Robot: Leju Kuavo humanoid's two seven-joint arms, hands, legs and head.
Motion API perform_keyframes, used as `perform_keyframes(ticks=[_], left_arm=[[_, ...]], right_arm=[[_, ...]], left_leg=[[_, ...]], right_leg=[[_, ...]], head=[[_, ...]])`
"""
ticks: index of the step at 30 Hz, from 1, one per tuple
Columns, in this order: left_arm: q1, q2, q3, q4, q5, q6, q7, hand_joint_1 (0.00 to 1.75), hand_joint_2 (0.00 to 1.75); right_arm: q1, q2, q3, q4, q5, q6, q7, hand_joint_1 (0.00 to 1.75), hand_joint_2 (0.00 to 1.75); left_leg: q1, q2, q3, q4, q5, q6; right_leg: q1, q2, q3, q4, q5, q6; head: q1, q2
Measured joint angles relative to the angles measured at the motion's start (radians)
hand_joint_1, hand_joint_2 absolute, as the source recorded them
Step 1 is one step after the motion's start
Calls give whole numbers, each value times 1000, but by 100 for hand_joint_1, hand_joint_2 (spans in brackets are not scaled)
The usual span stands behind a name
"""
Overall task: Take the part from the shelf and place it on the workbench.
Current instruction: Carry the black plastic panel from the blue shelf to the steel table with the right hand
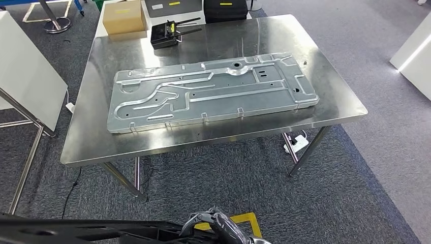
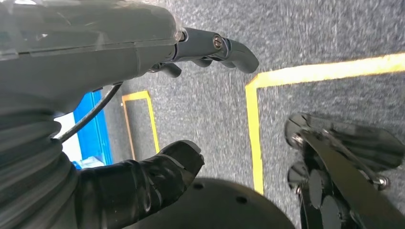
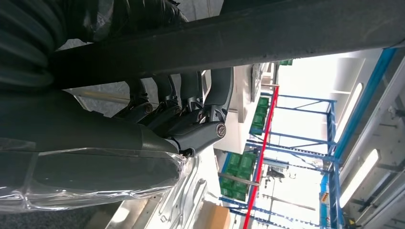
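The steel tabletop carries the long stamped metal part lying flat across its middle, and a black device with antennas near the far edge, well apart.

Cardboard box at the far end, on a white surface past the steel top's far edge. Black device with two antennas just beside it, on the steel. Black case further along that far edge. White panel on a metal frame stands alongside. Yellow floor tape on grey carpet. Blue racking with green crates in the background.
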Motion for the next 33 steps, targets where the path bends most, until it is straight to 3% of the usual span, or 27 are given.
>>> perform_keyframes(ticks=[1,3,4,8,10,12,13,14,15,17,18,19,22,24,25,27,28,29,30,32,33], left_arm=[[0,0,0,0,0,0,-2,0,175],[0,0,0,0,-1,-1,-4,0,175],[-1,0,0,0,-1,-1,-5,0,175],[0,0,0,0,-1,-3,-9,0,175],[0,0,-1,0,0,-3,-10,0,175],[-1,0,-1,0,0,-2,-11,0,175],[-1,0,-1,0,0,-2,-11,0,175],[0,0,-1,0,0,-2,-11,0,175],[0,0,-1,0,1,-1,-11,0,175],[1,-2,-1,0,1,-1,-11,0,175],[0,-2,-1,0,1,-1,-11,0,175],[-1,-2,-1,0,1,-1,-11,0,175],[-3,-2,-1,0,2,-1,-11,0,175],[-4,-2,-1,0,2,-1,-11,0,175],[-3,-2,-1,0,2,-1,-11,0,175],[-2,-3,-1,0,3,-1,-11,0,175],[-1,-3,-1,0,3,-1,-11,0,175],[-1,-3,-1,0,4,-1,-11,0,175],[0,-3,-1,0,4,-1,-11,0,175],[2,-3,-1,0,4,-1,-11,0,175],[2,-2,-1,0,4,-1,-11,0,175]], right_arm=[[0,0,0,0,1,0,0,175,175],[0,0,0,0,3,-1,0,175,175],[1,0,0,0,4,-1,0,175,175],[1,0,0,-2,9,-2,-1,175,175],[2,0,0,-3,10,-2,-2,175,175],[4,-1,0,-4,11,-2,-2,175,175],[6,-2,0,-3,11,-2,-2,175,175],[7,-3,0,-3,12,-2,-2,175,175],[7,-3,0,-3,12,-2,-2,175,175],[7,-5,0,-3,12,-2,-2,175,175],[7,-5,0,-4,12,-2,-3,175,175],[7,-5,0,-4,12,-2,-3,175,175],[9,-6,0,-6,12,-2,-3,175,175],[10,-6,0,-8,13,-3,-4,175,175],[10,-6,0,-8,13,-3,-4,175,175],[11,-6,0,-9,14,-3,-4,175,175],[12,-7,0,-9,14,-3,-4,175,175],[12,-7,0,-8,14,-3,-4,175,175],[13,-7,0,-8,14,-3,-4,175,175],[14,-7,0,-8,15,-3,-4,175,175],[14,-7,0,-8,15,-3,-4,175,175]], left_leg=[[0,1,29,-68,42,2],[-4,2,80,-183,87,11],[-6,2,92,-208,90,17],[-4,0,104,-225,84,41],[-1,2,112,-231,82,52],[-2,2,116,-231,77,59],[-2,2,119,-231,73,60],[-2,1,124,-231,69,59],[-2,0,131,-231,64,57],[-3,-2,146,-230,53,50],[-4,-2,150,-229,47,44],[-5,-3,152,-230,43,39],[-5,-1,156,-234,35,22],[-3,0,147,-198,12,13],[-2,0,125,-150,-12,10],[-2,0,49,-15,-67,6],[-2,0,15,36,-77,5],[-2,0,-5,54,-66,4],[-2,0,-4,32,-34,6],[-3,1,41,-95,56,15],[-5,1,65,-157,85,20]], right_leg=[[0,1,6,1,-5,2],[3,2,12,5,-15,12],[5,2,12,7,-18,17],[4,2,11,20,-33,36],[1,3,-30,105,-75,44],[-3,3,-108,239,-124,49],[-4,3,-138,282,-128,51],[-6,3,-150,287,-110,51],[-7,3,-141,252,-75,50],[-8,3,-87,118,6,45],[-6,3,-64,64,25,41],[-4,4,-50,32,31,38],[-2,8,-41,15,21,24],[-5,8,-30,6,19,11],[-6,6,-23,2,17,5],[-2,3,-15,1,8,-2],[0,3,-10,2,4,-4],[1,3,-4,2,-2,-4],[2,5,4,2,-8,-4],[4,7,23,2,-22,-1],[6,7,28,3,-29,3]], head=[[0,0],[0,0],[0,0],[1,0],[1,0],[0,0],[1,0],[0,0],[0,0],[1,0],[1,0],[1,0],[0,0],[0,0],[0,0],[0,0],[0,0],[0,0],[0,0],[0,0],[0,0]])
